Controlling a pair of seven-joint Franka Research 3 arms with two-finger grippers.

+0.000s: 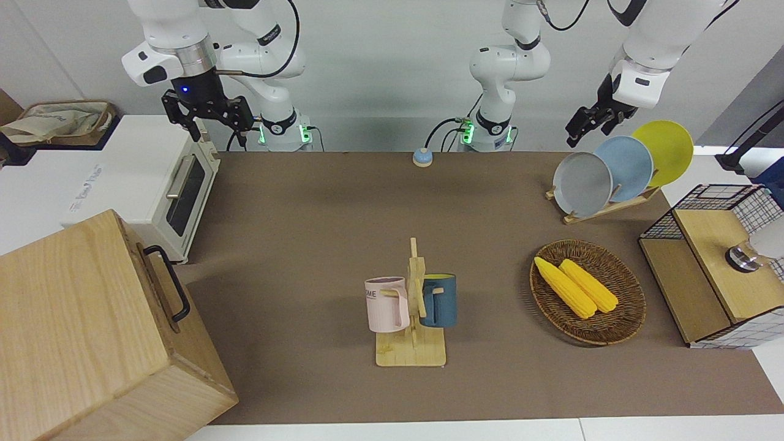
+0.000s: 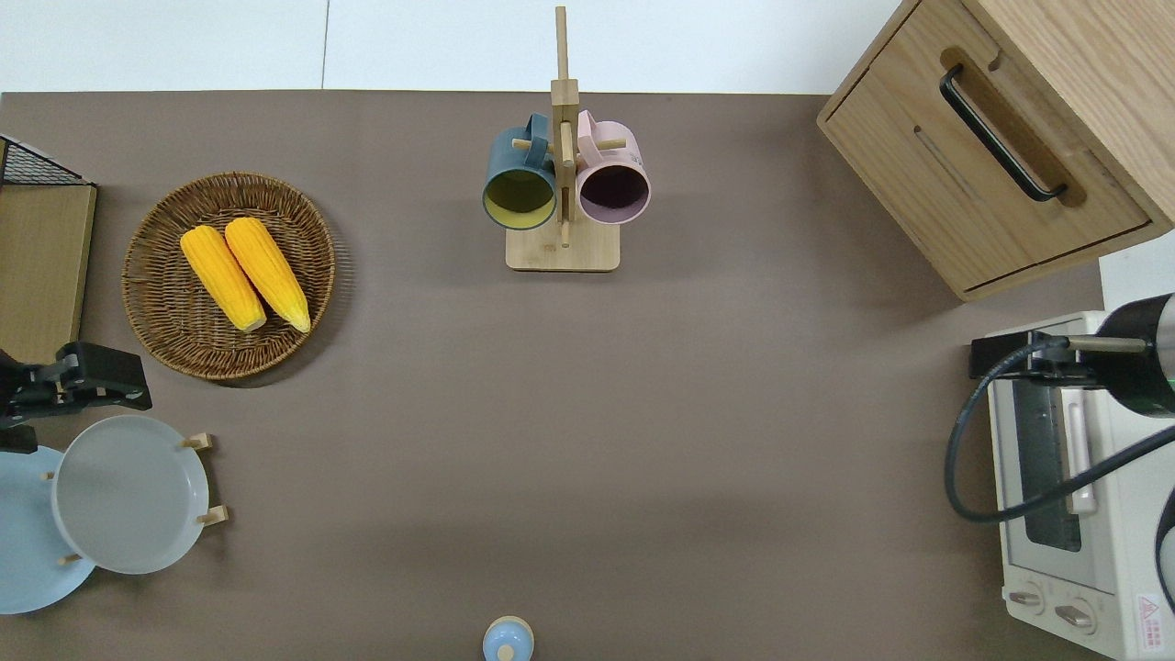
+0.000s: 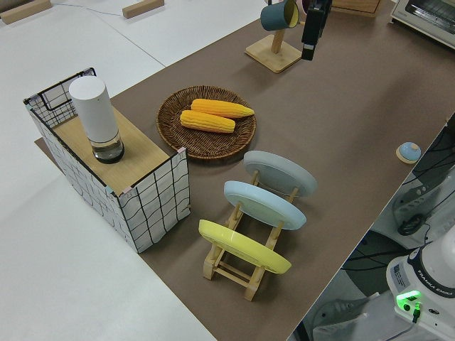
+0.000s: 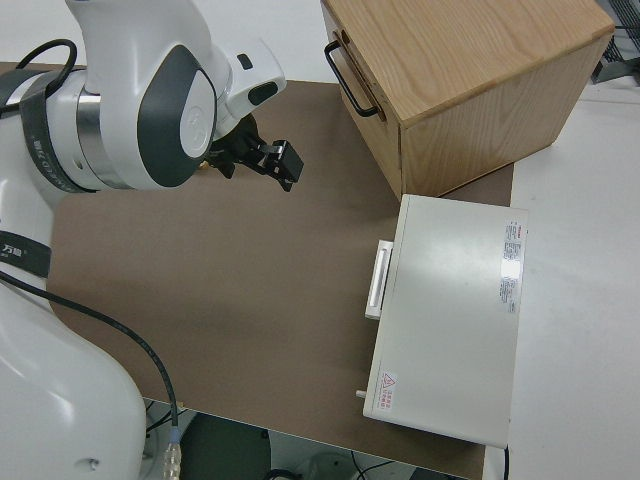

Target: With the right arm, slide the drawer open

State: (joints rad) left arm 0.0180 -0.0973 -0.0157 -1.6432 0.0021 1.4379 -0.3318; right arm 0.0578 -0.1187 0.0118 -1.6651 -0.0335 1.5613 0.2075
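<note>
Closest in the front view, the drawer [image 1: 160, 288] sits shut, farther from the robots than the toaster oven [image 1: 184, 190]. Right gripper [image 1: 205, 116] hangs in front of that oven, fingers spread, empty; approach not begun—next, reach the black handle [image 1: 168, 288]. Left arm parked.

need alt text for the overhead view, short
The wooden box's drawer is shut, its black bar handle untouched; the right gripper hovers in front of the white toaster oven. Mid-table stands a mug tree; a basket of corn and a plate rack sit toward the left arm's end.

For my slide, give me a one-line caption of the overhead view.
Start of the drawer task: drawer shut, right gripper in front of the toaster oven, left arm parked.
</note>
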